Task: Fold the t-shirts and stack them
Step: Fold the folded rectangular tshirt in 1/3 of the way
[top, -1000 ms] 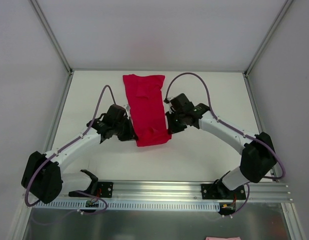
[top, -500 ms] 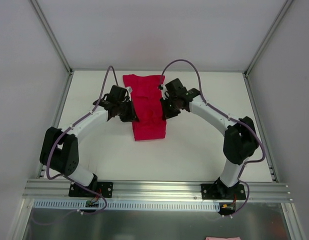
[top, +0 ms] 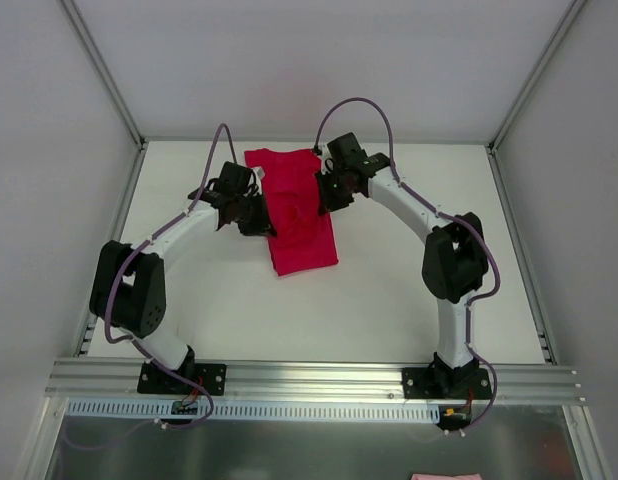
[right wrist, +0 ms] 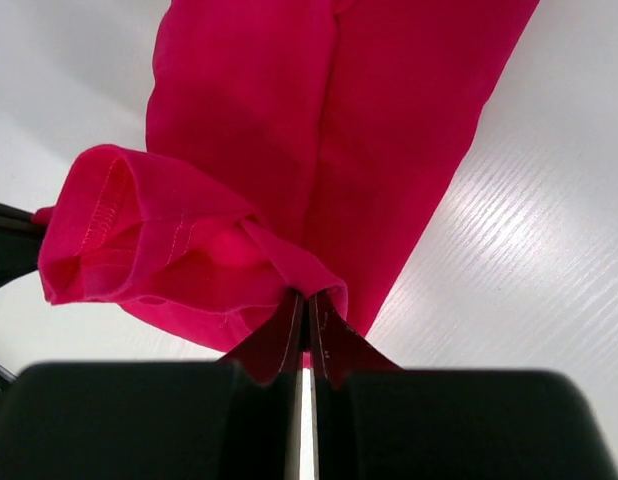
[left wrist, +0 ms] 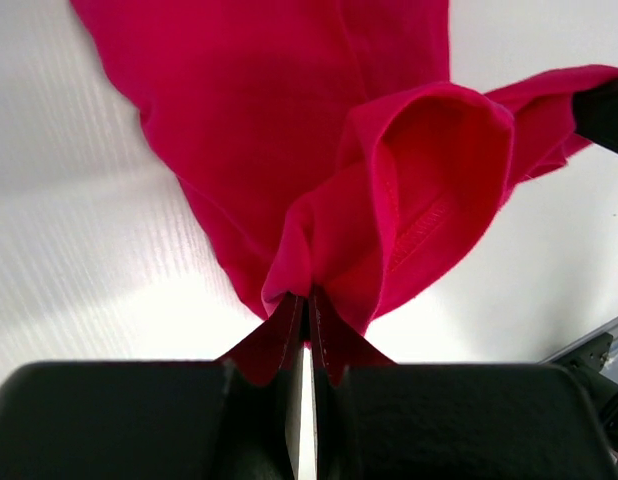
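**Crosswise fold, top and wrist views.** The white worktop (top: 409, 290) lies beneath the crimson t-shirt (top: 299, 215), which rests on it as a long, narrow band. My left arm (top: 179, 235) and right arm (top: 419, 215) reach in to the t-shirt's two long edges.

My left jaws are pressed together, pinching a bunched, stitched hem (left wrist: 429, 215) at the t-shirt's left edge. My right jaws are pressed together too, pinching the matching hem corner (right wrist: 109, 220) at its right edge.

I judge this to be the fold that carries the pinched end over the rest of the t-shirt. To do it well:

- I should move both jaws level and at the same pace.
- The hem between them should be stretched enough not to sag.
- I should set it square on the t-shirt's opposite end and let go only once the cloth lies flat.

From above, my wrists hide the pinch points. I cannot tell which end of the t-shirt carries the collar, and both wrist views cut off its far end. A pink scrap (top: 444, 477), well apart from the t-shirt, is cropped by the frame edge and I cannot identify it.
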Controlling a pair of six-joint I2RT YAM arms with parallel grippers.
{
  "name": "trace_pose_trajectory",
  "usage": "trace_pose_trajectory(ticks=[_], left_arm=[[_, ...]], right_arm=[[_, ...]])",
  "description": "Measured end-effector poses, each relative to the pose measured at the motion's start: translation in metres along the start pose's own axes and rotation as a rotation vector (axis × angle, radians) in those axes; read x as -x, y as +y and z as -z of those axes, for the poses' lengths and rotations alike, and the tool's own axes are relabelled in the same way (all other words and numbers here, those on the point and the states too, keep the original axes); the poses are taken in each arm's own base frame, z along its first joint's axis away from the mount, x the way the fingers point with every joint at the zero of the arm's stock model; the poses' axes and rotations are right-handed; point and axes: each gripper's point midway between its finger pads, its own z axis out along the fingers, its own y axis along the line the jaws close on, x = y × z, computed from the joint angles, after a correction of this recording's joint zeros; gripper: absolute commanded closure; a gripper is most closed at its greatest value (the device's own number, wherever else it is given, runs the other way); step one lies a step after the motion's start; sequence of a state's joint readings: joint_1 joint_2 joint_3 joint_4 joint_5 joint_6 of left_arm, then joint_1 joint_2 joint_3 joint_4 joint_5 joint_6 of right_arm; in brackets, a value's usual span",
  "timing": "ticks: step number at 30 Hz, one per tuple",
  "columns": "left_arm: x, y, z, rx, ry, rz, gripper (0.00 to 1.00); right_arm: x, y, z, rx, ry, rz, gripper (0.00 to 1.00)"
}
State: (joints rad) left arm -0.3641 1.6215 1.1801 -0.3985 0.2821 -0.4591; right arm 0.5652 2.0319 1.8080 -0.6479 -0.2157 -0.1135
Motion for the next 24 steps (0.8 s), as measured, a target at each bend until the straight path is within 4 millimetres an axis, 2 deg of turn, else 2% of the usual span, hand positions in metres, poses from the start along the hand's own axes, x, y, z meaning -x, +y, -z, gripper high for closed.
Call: trace_pose_trajectory(ticks=[4, 5, 6, 7, 8, 11, 12, 13, 15, 18, 21, 24], left_arm=[[-0.001, 0.010, -0.009, 0.022, 0.026, 0.013, 1.00], [0.000, 0.010, -0.012, 0.024, 0.031, 0.012, 0.88], [0.001, 0.011, -0.014, 0.027, 0.033, 0.007, 0.28], [0.004, 0.013, -0.016, 0.032, 0.033, 0.001, 0.05], [0.006, 0.014, -0.018, 0.038, 0.031, 0.000, 0.01], [0.013, 0.018, -0.025, 0.060, 0.024, 0.001, 0.01], [0.015, 0.019, -0.029, 0.063, 0.025, 0.002, 0.01], [0.018, 0.021, -0.033, 0.068, 0.027, 0.006, 0.01], [0.022, 0.024, -0.042, 0.075, 0.031, 0.010, 0.01], [0.026, 0.028, -0.051, 0.093, 0.035, 0.013, 0.01], [0.030, 0.026, -0.050, 0.094, 0.027, 0.010, 0.01], [0.034, 0.021, -0.043, 0.084, 0.008, 0.004, 0.01]], right_arm=[[-0.003, -0.001, -0.004, 0.000, 0.011, 0.001, 0.99], [-0.003, -0.002, -0.004, 0.000, 0.011, 0.001, 0.99], [-0.002, -0.002, -0.004, -0.003, 0.010, 0.001, 0.97], [-0.002, -0.003, -0.004, -0.006, 0.009, 0.002, 0.95], [-0.001, -0.004, -0.005, -0.013, 0.006, 0.003, 0.85], [0.006, -0.012, -0.011, -0.046, -0.023, 0.005, 0.49], [0.008, -0.015, -0.015, -0.059, -0.029, 0.006, 0.42], [0.015, -0.020, -0.021, -0.076, -0.045, 0.012, 0.28], [0.025, -0.027, -0.033, -0.104, -0.073, 0.015, 0.23], [0.029, -0.038, -0.043, -0.145, -0.090, 0.024, 0.20], [0.034, -0.044, -0.041, -0.178, -0.106, 0.037, 0.20], [0.034, -0.047, -0.030, -0.203, -0.126, 0.049, 0.21]])
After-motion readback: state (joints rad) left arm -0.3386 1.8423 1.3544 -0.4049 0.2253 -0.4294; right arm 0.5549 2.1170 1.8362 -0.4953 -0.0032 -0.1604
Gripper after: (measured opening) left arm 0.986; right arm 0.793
